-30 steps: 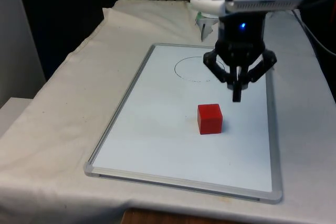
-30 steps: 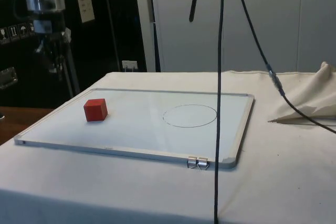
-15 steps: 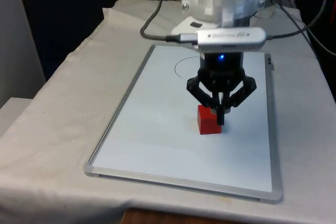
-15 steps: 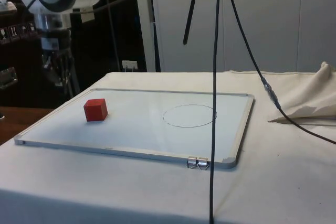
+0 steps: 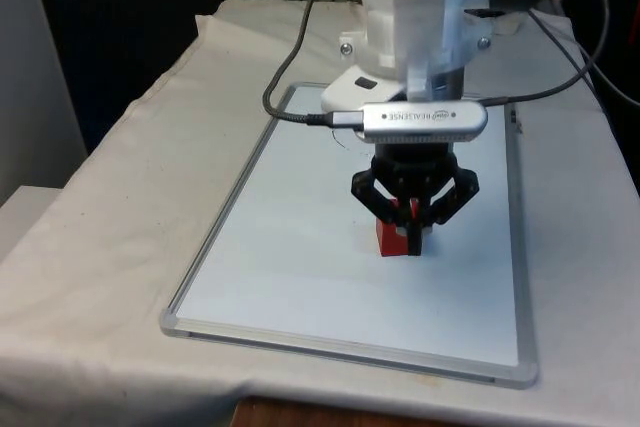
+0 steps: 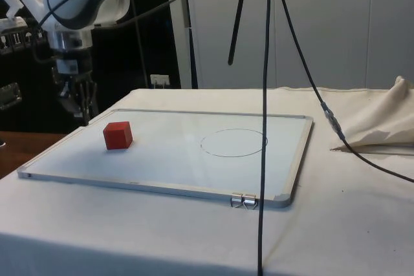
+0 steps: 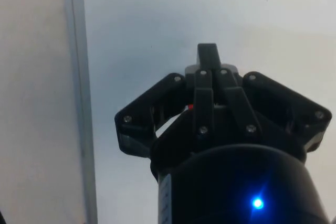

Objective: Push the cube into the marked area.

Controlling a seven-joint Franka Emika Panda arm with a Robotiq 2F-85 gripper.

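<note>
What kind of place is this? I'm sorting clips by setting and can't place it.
Most likely a robotics lab or test bench. A table under a white cloth carries a whiteboard with a drawn circle and a red cube, the gripper hangs above, and cables dangle in front.

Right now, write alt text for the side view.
A red cube sits on a whiteboard lying flat on a cloth-covered table, apart from a drawn circle. A black gripper, fingers together, hangs beyond the cube on the side away from the circle.
</note>
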